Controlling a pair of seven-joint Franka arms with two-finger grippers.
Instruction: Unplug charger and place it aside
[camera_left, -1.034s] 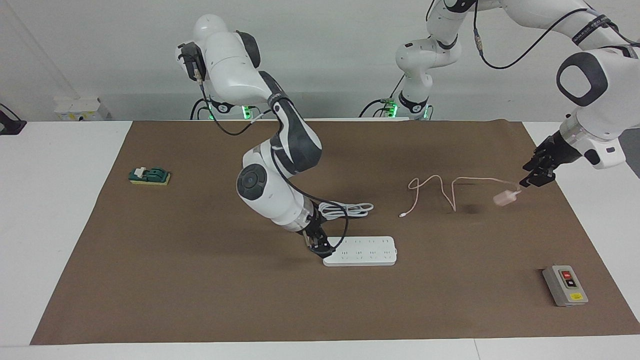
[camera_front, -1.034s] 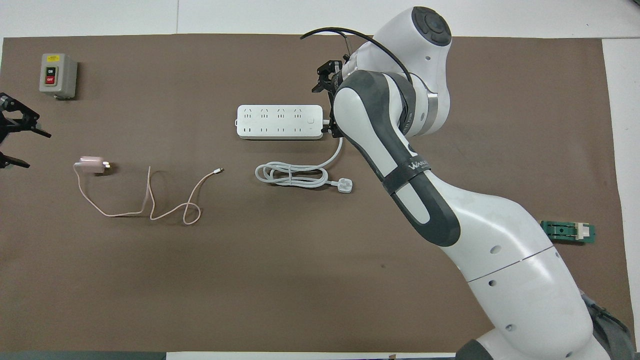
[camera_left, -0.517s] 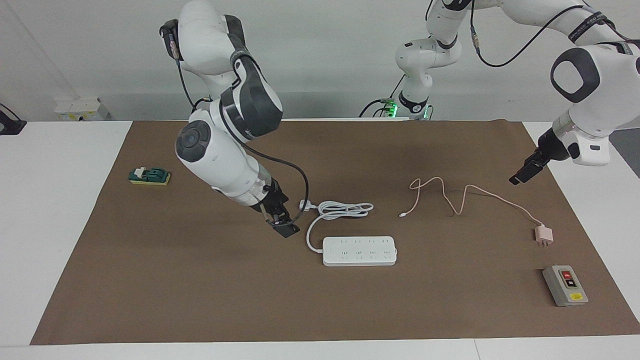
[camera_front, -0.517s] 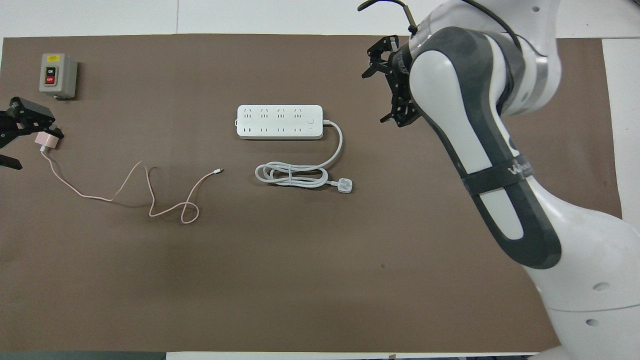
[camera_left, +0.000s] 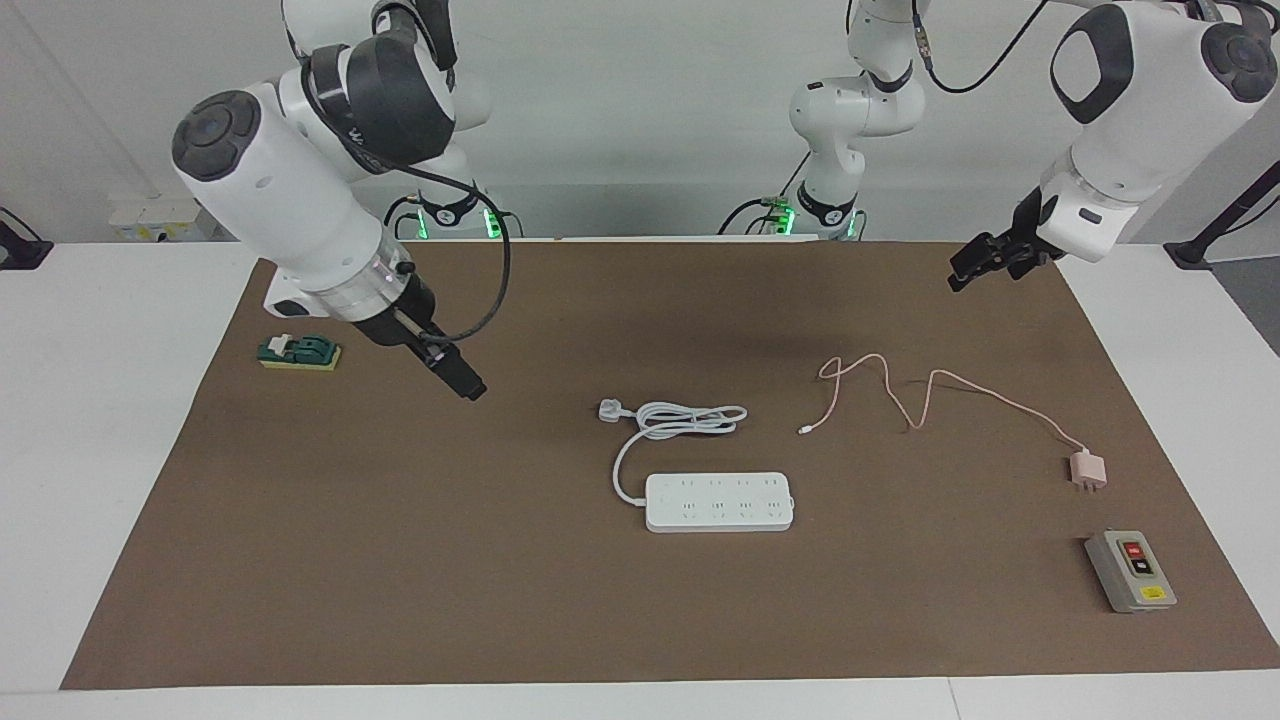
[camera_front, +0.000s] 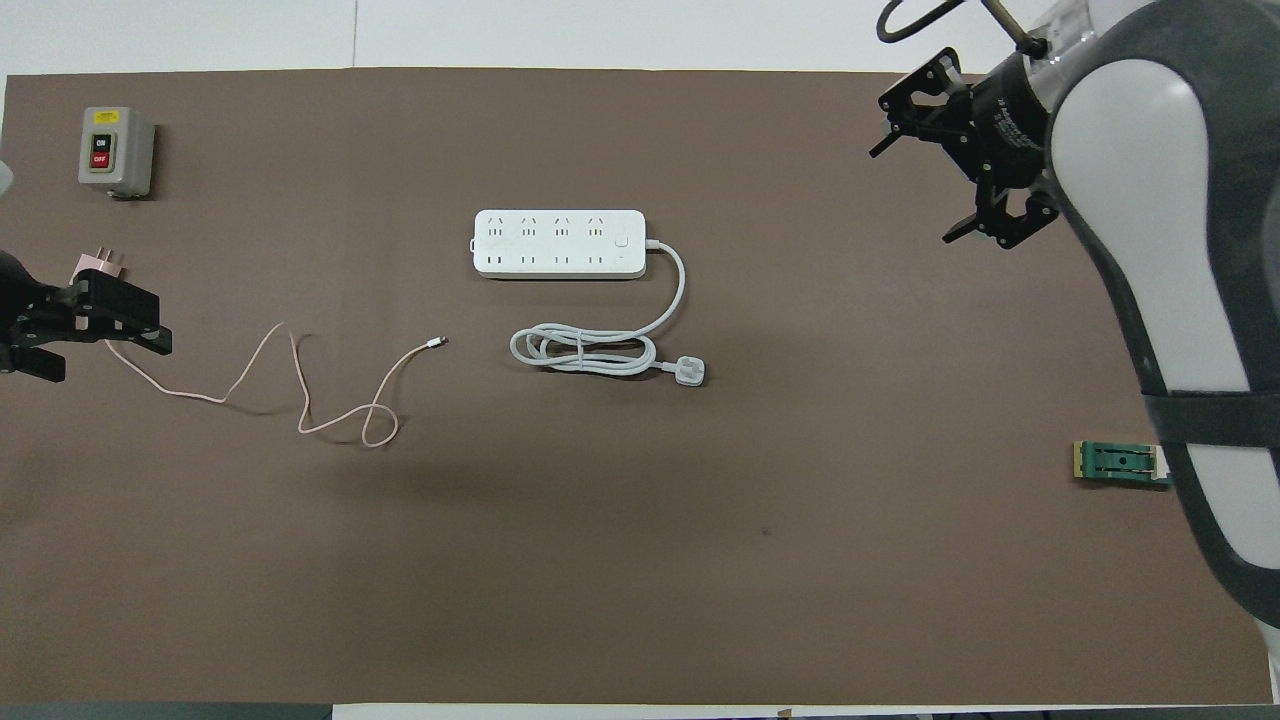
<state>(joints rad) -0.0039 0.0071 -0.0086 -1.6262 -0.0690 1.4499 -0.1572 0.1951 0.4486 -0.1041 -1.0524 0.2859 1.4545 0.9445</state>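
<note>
Left gripper (camera_left: 985, 262) raised over mat (camera_left: 560, 600), fingers spread, empty. Right gripper (camera_front: 955, 160) raised, fingers wide apart, empty. Charger (camera_left: 1087, 470) flat on mat, unplugged, near button box (camera_left: 1130, 571), toward left arm's end.

Button box (camera_left: 1130, 571) just beside charger (camera_left: 1086, 470)

Legible only: "ON" and "OFF" on the grey button box (camera_front: 115, 150), toward the left arm's end.
</note>
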